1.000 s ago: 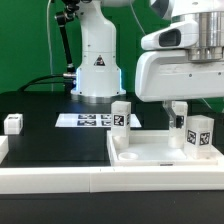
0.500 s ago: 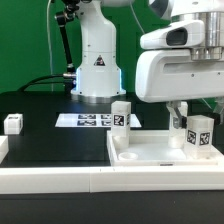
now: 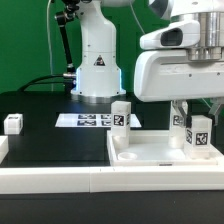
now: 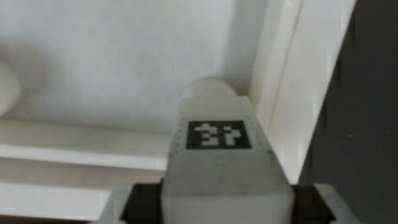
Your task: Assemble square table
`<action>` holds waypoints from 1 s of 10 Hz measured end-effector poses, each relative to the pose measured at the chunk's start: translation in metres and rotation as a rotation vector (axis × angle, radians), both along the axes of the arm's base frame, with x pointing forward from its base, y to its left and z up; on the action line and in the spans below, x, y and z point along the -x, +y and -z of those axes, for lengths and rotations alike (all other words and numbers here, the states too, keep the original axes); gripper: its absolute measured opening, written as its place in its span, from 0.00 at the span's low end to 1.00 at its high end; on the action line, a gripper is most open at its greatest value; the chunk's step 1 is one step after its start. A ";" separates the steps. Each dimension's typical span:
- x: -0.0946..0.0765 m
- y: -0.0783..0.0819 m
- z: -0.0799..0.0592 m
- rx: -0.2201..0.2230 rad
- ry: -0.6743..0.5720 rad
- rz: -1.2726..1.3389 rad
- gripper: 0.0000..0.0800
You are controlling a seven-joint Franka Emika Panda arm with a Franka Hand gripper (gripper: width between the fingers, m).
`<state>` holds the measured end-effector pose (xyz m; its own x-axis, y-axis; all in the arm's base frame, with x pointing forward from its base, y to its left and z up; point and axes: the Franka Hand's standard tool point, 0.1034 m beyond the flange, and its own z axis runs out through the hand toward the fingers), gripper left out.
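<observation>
Claw (image 4: 224, 204) first: its two dark fingers (image 4: 139, 206) sit against opposite sides of a tagged leg (image 4: 219, 120), clenched on it, with the tag facing the wrist camera. Starting from the exterior view's left, a small leg block (image 3: 13, 123) sits alone on the black table (image 3: 40, 140), well apart from everything else. Next comes the marker board (image 3: 88, 121), lying flat in front of the arm's base (image 3: 97, 65). A second leg (image 3: 121, 115) stands upright beside the board's end, inside the back-left corner of the square top (image 3: 150, 160). At the exterior view's right, the tagged leg stands upright inside that top, close to its rim. A long white rail (image 3: 50, 182) runs along the front.
</observation>
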<state>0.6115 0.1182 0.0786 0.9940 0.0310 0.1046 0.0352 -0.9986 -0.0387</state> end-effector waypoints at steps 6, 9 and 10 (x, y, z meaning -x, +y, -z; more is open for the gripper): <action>0.000 0.000 0.000 -0.080 0.030 0.655 0.36; 0.000 0.000 0.000 -0.114 0.050 0.901 0.36; 0.000 0.000 0.000 -0.124 0.054 0.981 0.36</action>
